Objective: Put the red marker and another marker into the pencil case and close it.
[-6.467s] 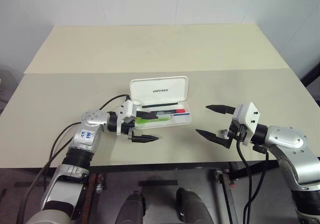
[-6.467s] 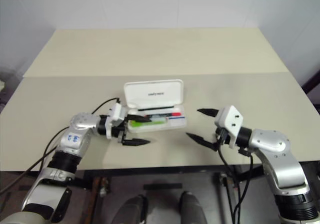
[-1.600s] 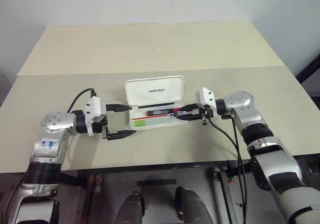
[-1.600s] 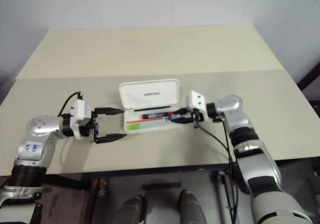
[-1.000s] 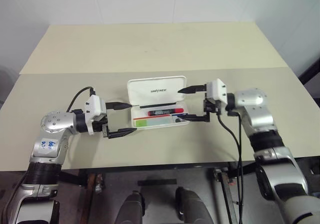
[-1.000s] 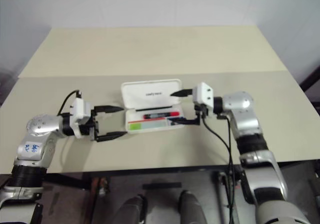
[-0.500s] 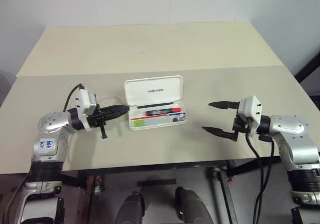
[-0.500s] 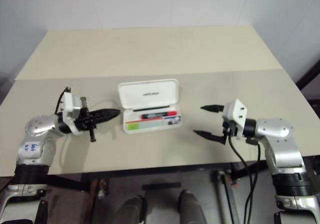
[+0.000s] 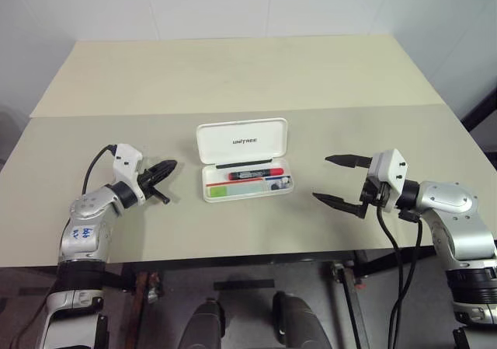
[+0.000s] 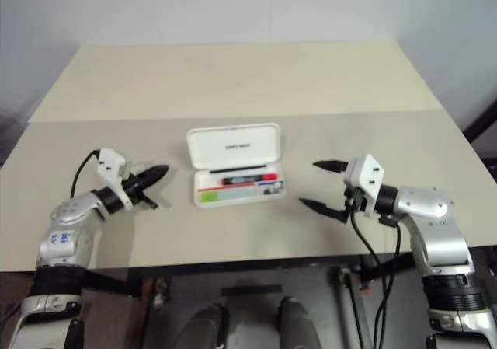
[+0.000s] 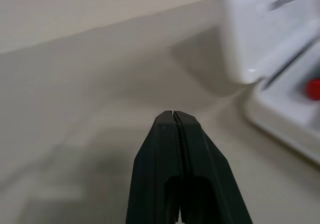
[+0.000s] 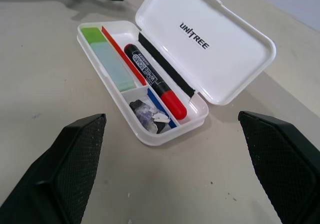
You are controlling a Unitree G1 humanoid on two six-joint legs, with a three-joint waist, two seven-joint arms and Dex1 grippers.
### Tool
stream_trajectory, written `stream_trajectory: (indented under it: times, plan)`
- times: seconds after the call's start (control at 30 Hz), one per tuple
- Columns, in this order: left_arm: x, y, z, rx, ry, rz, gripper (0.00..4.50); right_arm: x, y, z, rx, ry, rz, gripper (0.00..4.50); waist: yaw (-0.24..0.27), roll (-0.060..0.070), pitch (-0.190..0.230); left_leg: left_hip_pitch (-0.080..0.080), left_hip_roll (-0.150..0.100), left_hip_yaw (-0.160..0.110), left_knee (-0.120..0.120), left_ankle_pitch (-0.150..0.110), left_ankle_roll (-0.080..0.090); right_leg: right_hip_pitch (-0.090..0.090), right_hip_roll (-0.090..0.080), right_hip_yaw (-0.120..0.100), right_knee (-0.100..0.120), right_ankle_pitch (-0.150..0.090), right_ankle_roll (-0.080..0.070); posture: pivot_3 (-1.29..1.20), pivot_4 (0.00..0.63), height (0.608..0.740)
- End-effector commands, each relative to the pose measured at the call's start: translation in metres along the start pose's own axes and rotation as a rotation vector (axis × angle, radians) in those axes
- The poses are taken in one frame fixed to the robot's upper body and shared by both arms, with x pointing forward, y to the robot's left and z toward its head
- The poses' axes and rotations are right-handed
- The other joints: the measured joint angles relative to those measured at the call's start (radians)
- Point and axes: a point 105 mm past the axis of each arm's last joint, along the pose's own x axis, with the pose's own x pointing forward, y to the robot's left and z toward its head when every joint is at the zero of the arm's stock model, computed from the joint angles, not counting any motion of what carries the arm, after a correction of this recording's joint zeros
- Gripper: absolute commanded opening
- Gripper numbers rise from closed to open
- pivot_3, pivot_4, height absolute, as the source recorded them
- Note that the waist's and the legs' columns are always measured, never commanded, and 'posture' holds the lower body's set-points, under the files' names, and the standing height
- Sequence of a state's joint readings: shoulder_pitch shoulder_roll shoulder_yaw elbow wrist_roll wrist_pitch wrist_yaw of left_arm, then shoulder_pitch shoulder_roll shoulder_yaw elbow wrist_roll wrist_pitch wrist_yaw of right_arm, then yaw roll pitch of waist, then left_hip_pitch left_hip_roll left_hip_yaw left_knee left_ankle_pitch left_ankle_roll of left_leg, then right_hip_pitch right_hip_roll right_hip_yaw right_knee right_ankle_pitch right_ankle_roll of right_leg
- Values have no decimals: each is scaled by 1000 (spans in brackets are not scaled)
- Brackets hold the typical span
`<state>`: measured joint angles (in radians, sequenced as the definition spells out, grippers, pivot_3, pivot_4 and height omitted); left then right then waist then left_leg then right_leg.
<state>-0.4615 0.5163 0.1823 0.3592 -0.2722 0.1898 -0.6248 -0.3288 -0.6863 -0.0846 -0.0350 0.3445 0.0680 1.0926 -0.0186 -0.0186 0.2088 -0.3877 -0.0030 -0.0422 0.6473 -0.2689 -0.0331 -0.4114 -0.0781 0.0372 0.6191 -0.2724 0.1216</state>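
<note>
red marker [image 12: 154,81] inside pencil case [image 12: 227,59]

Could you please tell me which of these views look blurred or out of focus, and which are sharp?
Left wrist view: the pencil case is smeared and its lettering unreadable, while the left tool is crisper. Right wrist view: the case lettering and the red marker are sharp.
</note>
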Motion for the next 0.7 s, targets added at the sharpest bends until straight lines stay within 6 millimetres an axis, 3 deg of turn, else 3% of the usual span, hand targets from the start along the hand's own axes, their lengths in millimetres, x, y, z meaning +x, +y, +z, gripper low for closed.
stream_trajectory:
  times: [0.03,0.17,0.3,0.43,0.53,0.7]
  plan:
    - [19,5,15,19,-40,37,9,5,1,12,-27,-50,-14,4500,7,0,0,0,0,0,0,0,0,0,0,0,0,0,0,0,150,740]
    - [51,-13,34,11,-110,-30,9,11,5,13,-12,-70,-30,4500,19,0,0,0,-1,0,0,0,0,0,0,0,-1,0,1,0,150,740]
    - [63,-29,43,0,-178,-120,9,13,6,13,-5,-75,-39,4500,17,0,0,-2,-1,0,-1,0,0,0,0,0,-3,1,1,0,150,740]
    - [64,-50,54,15,-272,-255,9,14,8,13,3,-74,-46,4500,16,0,0,-2,0,1,-2,-1,0,0,0,0,-6,1,1,0,150,740]
    - [57,-62,52,82,-292,-354,9,13,9,12,8,-73,-54,4500,17,0,0,-2,0,1,-2,-1,0,0,0,0,-6,1,1,0,150,740]
    - [51,-67,47,173,-285,-425,9,13,10,12,12,-71,-61,4500,17,0,0,-2,-1,1,-1,-1,0,0,0,0,-6,1,2,0,150,740]
